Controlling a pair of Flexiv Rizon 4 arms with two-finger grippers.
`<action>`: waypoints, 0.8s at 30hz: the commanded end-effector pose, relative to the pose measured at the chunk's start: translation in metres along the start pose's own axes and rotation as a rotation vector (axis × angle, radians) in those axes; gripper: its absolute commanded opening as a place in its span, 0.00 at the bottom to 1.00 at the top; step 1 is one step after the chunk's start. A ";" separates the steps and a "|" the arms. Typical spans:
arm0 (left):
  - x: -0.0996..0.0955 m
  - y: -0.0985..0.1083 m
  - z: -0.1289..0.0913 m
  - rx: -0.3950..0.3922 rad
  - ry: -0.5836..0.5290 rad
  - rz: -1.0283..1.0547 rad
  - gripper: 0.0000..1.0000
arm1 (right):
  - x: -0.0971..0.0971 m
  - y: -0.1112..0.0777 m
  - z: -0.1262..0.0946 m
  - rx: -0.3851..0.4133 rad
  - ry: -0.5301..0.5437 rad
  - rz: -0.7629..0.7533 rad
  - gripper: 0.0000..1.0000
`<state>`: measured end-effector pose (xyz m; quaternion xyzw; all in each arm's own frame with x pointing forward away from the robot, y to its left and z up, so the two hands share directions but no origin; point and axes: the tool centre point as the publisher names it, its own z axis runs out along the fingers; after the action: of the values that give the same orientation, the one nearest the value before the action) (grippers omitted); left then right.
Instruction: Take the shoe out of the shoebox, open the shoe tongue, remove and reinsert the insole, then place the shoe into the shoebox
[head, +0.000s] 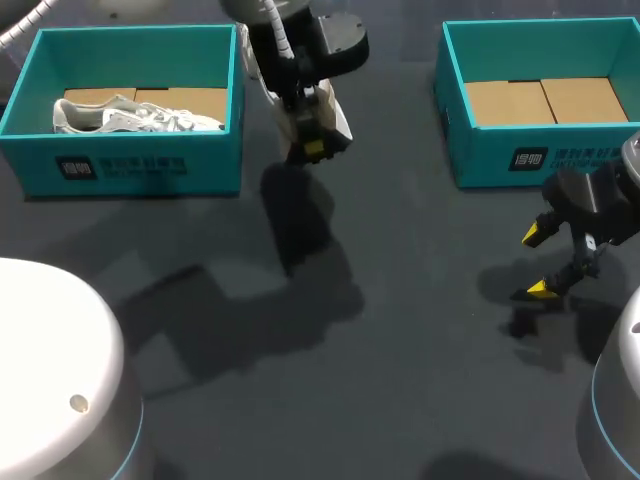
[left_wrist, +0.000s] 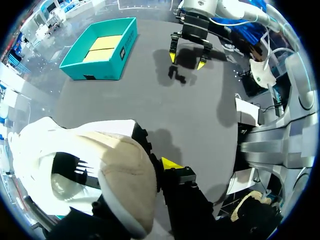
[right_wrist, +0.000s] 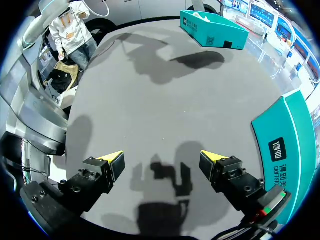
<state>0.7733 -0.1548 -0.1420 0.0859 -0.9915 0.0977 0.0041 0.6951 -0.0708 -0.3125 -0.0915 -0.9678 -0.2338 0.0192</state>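
Observation:
My left gripper hangs above the table between the two boxes, shut on a white shoe. In the left wrist view the shoe fills the space by the gripper, its beige outer side showing; one yellow fingertip presses its side, the other is hidden. A second white shoe lies in the left teal shoebox. The right teal shoebox shows only its cardboard floor. My right gripper stands open well above the table in front of that box, holding nothing.
The dark table top stretches between the boxes. From the right wrist, the right shoebox stands close beside the gripper and the left shoebox far ahead. From the left wrist, the right shoebox and my right gripper lie ahead.

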 end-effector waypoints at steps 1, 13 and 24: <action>-0.027 0.019 -0.015 0.013 0.035 -0.001 0.00 | 0.002 0.000 0.000 0.001 -0.002 0.000 1.00; -0.112 0.077 -0.021 -0.048 0.024 -0.035 0.00 | 0.002 0.000 0.000 0.001 -0.002 0.000 1.00; -0.210 0.145 -0.051 -0.030 -0.033 -0.047 0.00 | 0.002 0.000 0.000 0.001 -0.002 0.000 1.00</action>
<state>0.9406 0.0135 -0.1270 0.1145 -0.9908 0.0688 -0.0234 0.6951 -0.0708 -0.3125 -0.0915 -0.9678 -0.2338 0.0192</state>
